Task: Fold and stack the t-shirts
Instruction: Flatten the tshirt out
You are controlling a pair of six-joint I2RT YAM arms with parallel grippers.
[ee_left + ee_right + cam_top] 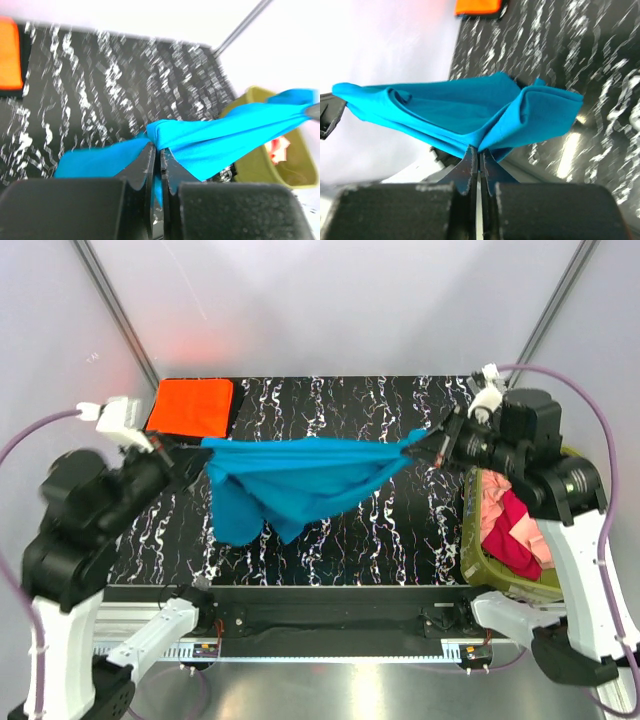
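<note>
A teal-blue t-shirt (300,480) hangs stretched above the black marbled table (400,530) between both grippers. My left gripper (188,452) is shut on its left corner, with blue cloth pinched between the jaws (159,145). My right gripper (432,445) is shut on its right corner (480,150). The middle of the shirt (445,112) sags down and a loose fold droops at lower left. A folded bright orange t-shirt (190,406) lies flat at the table's far left corner. Pink and magenta-red t-shirts (510,530) lie crumpled in the bin.
An olive-green plastic bin (478,550) stands off the table's right edge, under my right arm; it also shows in the left wrist view (260,165). Slanted metal frame poles (115,310) rise behind the table on both sides.
</note>
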